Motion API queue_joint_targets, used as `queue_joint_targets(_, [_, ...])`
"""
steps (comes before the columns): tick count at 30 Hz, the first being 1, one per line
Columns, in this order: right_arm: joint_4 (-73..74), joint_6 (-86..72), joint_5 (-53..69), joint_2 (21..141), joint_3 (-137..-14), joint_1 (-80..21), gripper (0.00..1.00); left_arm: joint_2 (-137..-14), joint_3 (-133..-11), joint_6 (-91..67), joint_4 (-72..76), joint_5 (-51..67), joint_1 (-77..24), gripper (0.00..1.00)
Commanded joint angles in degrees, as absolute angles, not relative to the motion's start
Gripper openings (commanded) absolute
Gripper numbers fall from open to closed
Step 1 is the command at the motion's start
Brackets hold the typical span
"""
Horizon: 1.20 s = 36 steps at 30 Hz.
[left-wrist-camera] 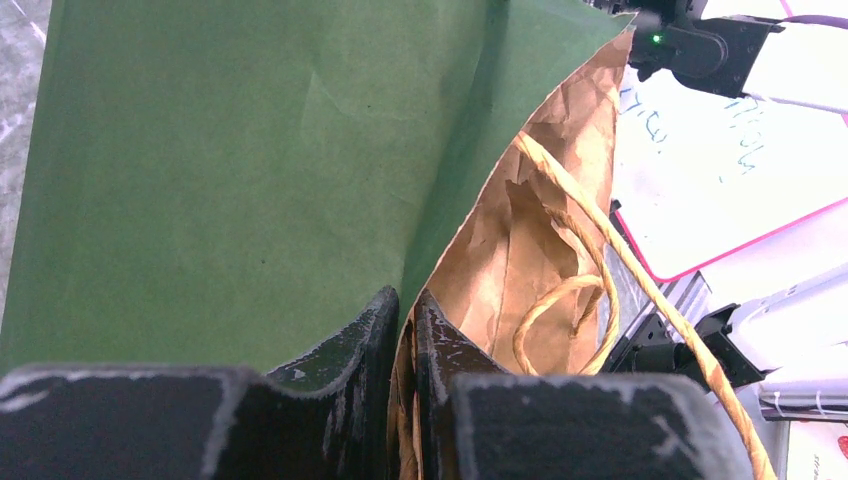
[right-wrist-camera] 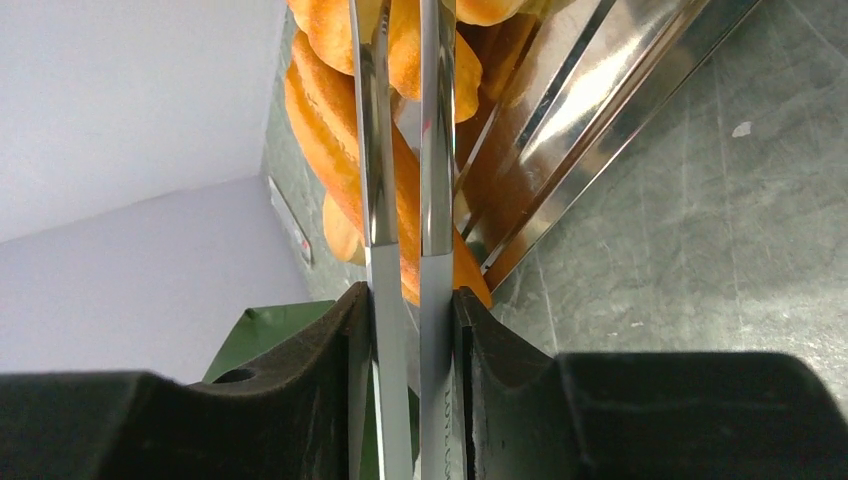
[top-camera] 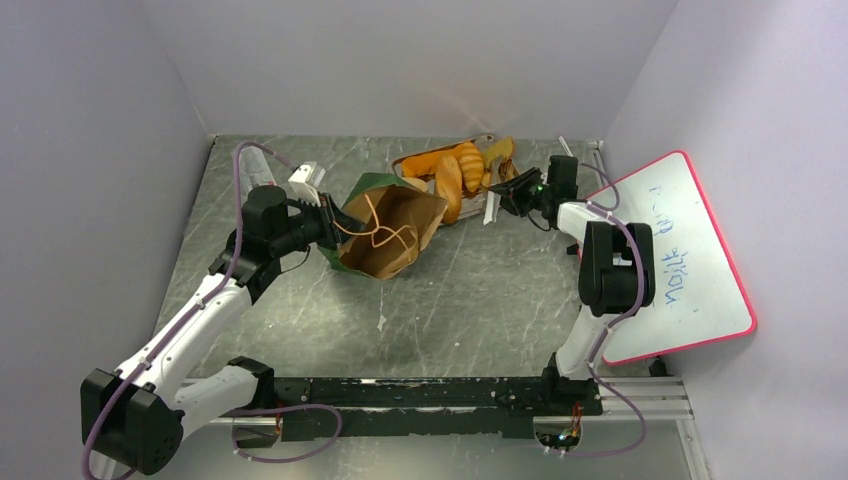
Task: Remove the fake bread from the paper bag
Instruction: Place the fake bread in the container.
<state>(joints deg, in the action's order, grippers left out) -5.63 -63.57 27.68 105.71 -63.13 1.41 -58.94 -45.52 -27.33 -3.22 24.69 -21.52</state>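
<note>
The dark green paper bag (top-camera: 390,230) lies tilted on the table with its brown mouth facing the camera and its tan cord handles (top-camera: 380,237) across the opening. No bread shows inside it. My left gripper (top-camera: 335,220) is shut on the bag's rim (left-wrist-camera: 405,310), one finger on the green outside and one on the kraft inside (left-wrist-camera: 520,250). The fake bread (top-camera: 455,170) is piled on the metal tray (top-camera: 478,212) behind the bag. My right gripper (top-camera: 515,190) is shut on metal tongs (right-wrist-camera: 437,150), whose blades reach among the orange bread pieces (right-wrist-camera: 325,130).
A pink-rimmed whiteboard (top-camera: 675,255) leans at the right wall, behind my right arm. Grey walls close in the table on the left, back and right. The tray's shiny rim (right-wrist-camera: 580,110) lies just right of the tongs, and a corner of the bag (right-wrist-camera: 260,335) is at the left.
</note>
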Motion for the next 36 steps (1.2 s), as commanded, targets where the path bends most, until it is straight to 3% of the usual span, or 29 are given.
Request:
queue_joint_targets(1, [-4.4, -62.6, 29.0, 102.9, -62.7, 2.2, 0.31, -58.9, -45.0, -27.2, -1.4, 26.0, -21.0, 0.07])
queue_joint_targets(36, [3.4, -59.4, 29.9, 93.6, -61.4, 2.4, 0.33, -59.3, -45.7, -28.4, 0.1, 25.5, -20.9, 0.07])
